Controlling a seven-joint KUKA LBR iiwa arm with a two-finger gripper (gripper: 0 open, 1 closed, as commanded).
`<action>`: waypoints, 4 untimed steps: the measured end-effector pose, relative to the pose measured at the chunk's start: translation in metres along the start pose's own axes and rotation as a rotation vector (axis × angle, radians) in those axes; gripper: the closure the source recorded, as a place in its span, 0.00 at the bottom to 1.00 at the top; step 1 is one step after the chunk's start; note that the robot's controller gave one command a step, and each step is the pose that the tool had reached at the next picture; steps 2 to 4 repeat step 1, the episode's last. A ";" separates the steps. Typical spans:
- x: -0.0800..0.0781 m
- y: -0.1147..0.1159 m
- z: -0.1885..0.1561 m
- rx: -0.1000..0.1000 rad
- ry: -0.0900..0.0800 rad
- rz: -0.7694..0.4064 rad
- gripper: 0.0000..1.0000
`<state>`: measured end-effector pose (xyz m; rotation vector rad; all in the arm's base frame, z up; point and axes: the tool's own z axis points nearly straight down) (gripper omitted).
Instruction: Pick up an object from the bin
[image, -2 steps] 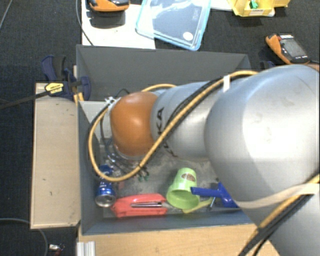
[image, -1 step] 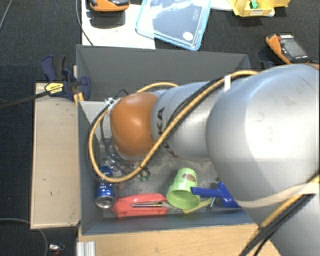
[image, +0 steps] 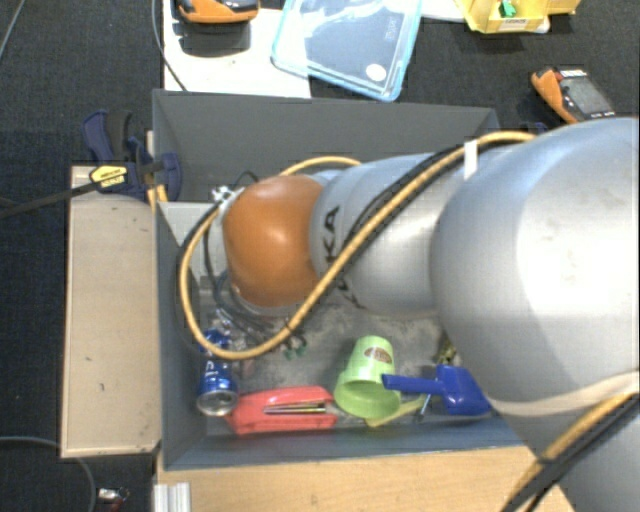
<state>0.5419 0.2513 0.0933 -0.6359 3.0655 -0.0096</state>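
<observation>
Grey metal walls of the bin (image: 330, 130) frame the arm (image: 480, 250), which I am running remotely. It enters from the right of the frame and bends down over the bin's left half. The orange wrist cover (image: 268, 240) and a looping yellow cable (image: 190, 290) hide most of what lies below. The end effector (image: 228, 325) sits low under that cover, at the lower left of the bin. Whether it is spread or pressed together I cannot tell, and I see nothing held in it.

The nearest object is a blue drink can (image: 214, 385), lying in the lower-left corner just below the end effector, so I judge it the likeliest pick. Along the bottom wall, from left to right, lie a red stapler-like object (image: 283, 410), a green cup (image: 365, 378) tipped on its side, and a blue plastic piece (image: 445, 390). They appear to have settled loosely against that wall, near one another, which leaves little room to close on any one of them.

The bin floor (image: 400, 330) looks dull and speckled. Outside the bin the ground is dark, with a pale blue plastic lid (image: 345, 45) at the top centre of the frame and a yellow box (image: 505, 12) at the upper right.
</observation>
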 end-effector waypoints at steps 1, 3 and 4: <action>-0.002 0.000 -0.049 0.000 -0.007 0.004 1.00; -0.002 0.000 -0.049 0.000 -0.007 0.004 1.00; -0.002 0.000 -0.049 0.000 -0.007 0.004 1.00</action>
